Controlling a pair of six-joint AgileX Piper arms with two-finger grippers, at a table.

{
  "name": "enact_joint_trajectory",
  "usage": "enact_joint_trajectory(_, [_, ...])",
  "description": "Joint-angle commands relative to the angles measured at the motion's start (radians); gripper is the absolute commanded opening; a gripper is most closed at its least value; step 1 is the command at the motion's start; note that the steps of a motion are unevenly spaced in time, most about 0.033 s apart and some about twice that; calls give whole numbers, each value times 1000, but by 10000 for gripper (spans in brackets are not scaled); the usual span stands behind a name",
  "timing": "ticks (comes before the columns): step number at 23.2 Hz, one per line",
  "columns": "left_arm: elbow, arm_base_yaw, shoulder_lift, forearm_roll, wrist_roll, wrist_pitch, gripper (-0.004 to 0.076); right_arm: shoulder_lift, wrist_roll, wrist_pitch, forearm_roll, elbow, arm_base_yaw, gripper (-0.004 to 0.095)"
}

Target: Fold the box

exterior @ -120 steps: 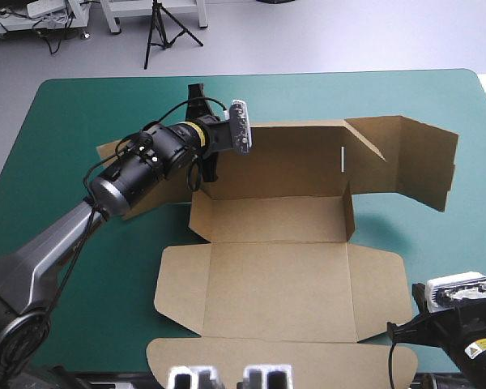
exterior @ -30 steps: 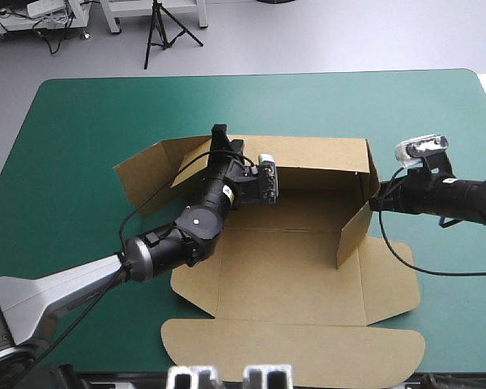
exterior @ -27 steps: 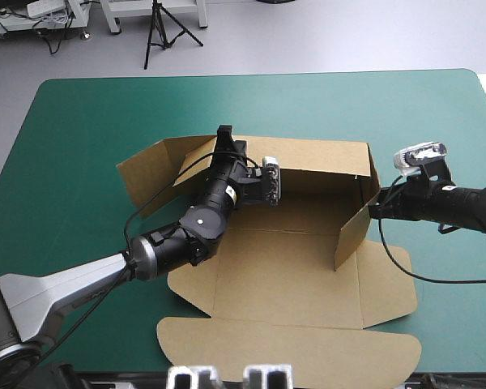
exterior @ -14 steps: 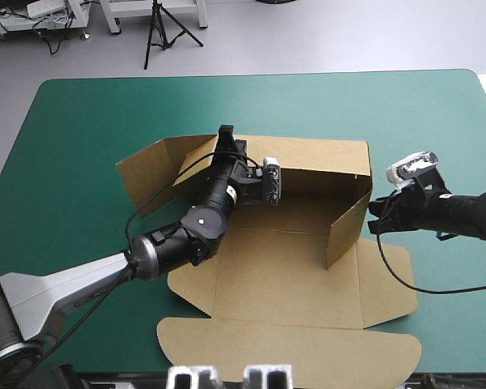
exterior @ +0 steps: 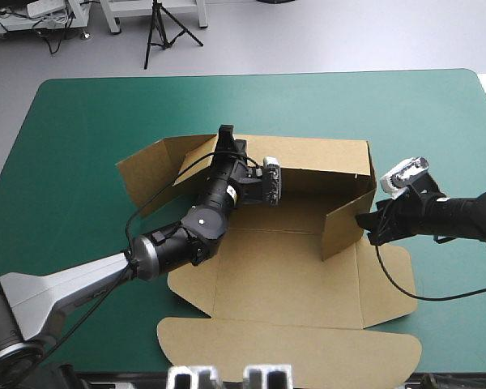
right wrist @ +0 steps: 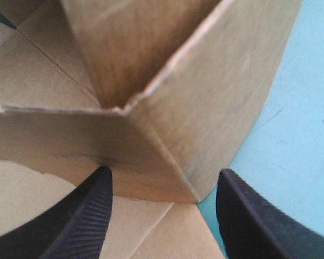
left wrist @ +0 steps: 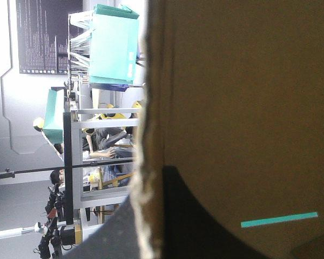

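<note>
High view, and you're mid-fold: the brown cut-board box (exterior: 283,275) sits at the middle of the teal-green worktop (exterior: 73,130), far wall raised, right end flap swung inward. Next, I'd judge, press that flap square to the far wall without buckling it. Your left gripper (exterior: 227,139) reaches across the base, all but closed, pinching the far wall's top edge. Your right gripper (exterior: 364,225) comes in low from the right, fingers wide apart, gripping nothing, flap corner just ahead.

Teal-green table (exterior: 65,121) with the brown box (exterior: 283,275) partly upright near its middle.
</note>
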Motion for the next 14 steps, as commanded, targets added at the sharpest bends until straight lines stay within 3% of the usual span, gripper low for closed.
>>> enact_joint_trajectory(1, [-17, -2, -26, -6, -20, 44, -9, 0, -84, -57, 160, -23, -1, 542])
enact_joint_trajectory(10, [-17, -2, -26, 1, -20, 35, -9, 103, -144, -81, 275, -23, -1, 542])
enact_joint_trajectory(14, [-17, -2, -26, 3, -15, 3, -9, 143, -347, -112, 448, -22, -1, 541])
